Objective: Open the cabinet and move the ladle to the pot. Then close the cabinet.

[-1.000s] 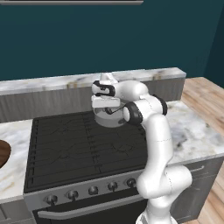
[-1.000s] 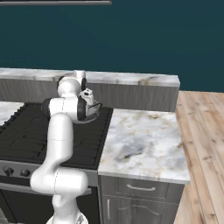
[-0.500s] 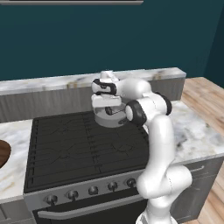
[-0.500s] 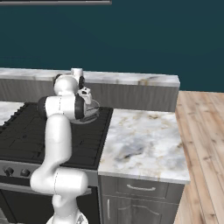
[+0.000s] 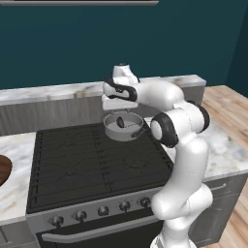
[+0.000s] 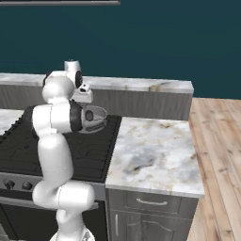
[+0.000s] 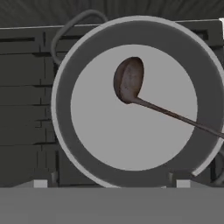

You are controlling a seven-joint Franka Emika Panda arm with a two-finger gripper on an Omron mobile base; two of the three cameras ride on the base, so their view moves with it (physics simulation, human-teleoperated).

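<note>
Nearest the cameras, the stove shows its row of knobs along the front edge, with dark grates behind; to its right lies the marble worktop, seen most fully from the right base view, which also takes in the drawer-fronted unit beneath it and the wooden floor beyond. On a rear burner stands the pot, round and grey with a paler rim. The ladle lies inside it: the hand view, looking straight down, shows the dark bowl resting on the pot's floor and the thin handle running out over the rim at the right. The pincer hangs just above the pot with its jaws spread apart and nothing between them. From the right base view the arm hides most of the pot. Behind the stove rises a grey backsplash ledge topped in marble, then the teal wall.
</note>
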